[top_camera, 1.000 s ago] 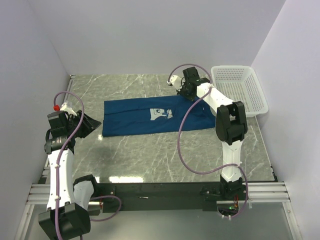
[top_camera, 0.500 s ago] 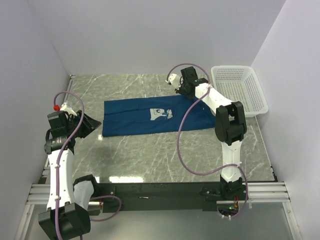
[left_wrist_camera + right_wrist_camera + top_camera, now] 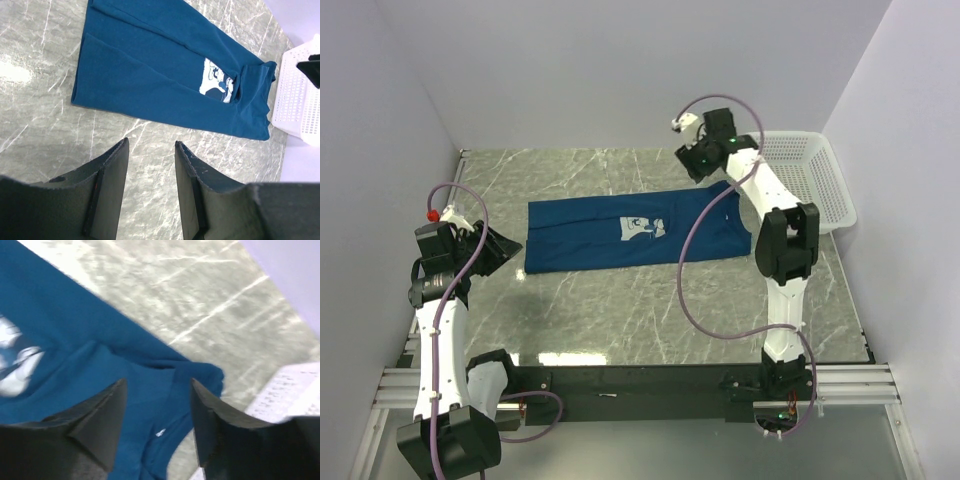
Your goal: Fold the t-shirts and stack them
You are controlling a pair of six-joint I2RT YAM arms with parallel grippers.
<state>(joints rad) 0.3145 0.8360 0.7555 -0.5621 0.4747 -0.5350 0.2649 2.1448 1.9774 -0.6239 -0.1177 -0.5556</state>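
Top external view: the dark blue t-shirt [image 3: 620, 232] lies flat on the marble table [image 3: 620, 320], its long side running from 9 to 3 o'clock. The right gripper [image 3: 690, 168] hangs above its 1 o'clock corner, arm stretched far out, fingers apart and empty. The left gripper [image 3: 508, 248] is held high just off the 9 o'clock end, fingers apart, empty too.

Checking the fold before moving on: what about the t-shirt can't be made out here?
Top view: print on the t-shirt too small to read; layers underneath hidden.
Right wrist view: blurred; the right end effector hides the shirt's lower part; edges cut it off.
Left wrist view: basket cut off at the right edge.
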